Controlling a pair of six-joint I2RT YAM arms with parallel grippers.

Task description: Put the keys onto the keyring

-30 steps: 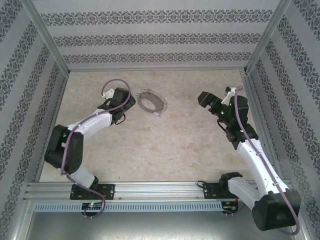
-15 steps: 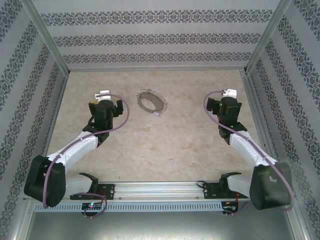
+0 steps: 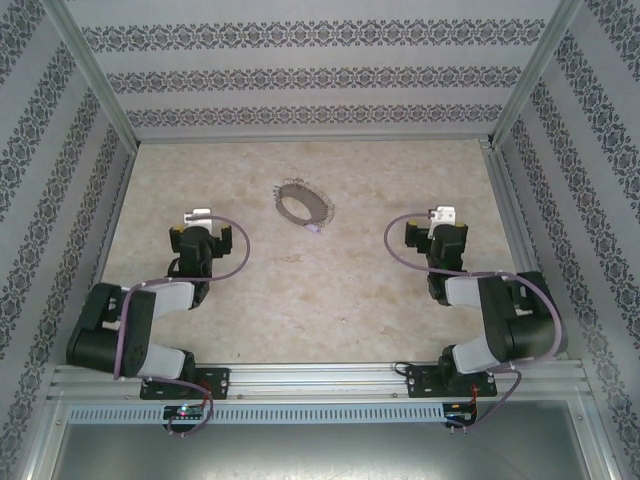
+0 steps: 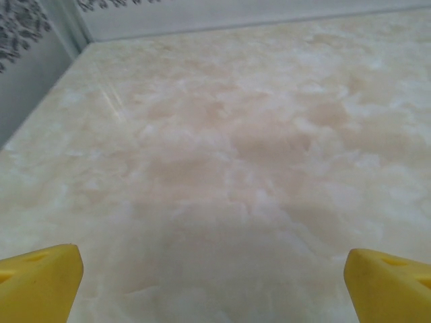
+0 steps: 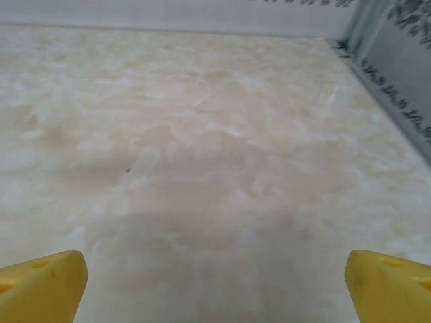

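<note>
On the bench [image 3: 330, 290], the keyring [image 3: 301, 205] lies with a key [image 3: 314, 229] just beside it; the left tool [image 4: 215, 286] and right tool [image 5: 215, 286] gape wide, empty.

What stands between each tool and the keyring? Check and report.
Nothing visible does. Bare table separates the left tool and the right tool from the keyring; both tools are open and empty. One loose key lies just by the keyring's near rim, nothing between them.
</note>
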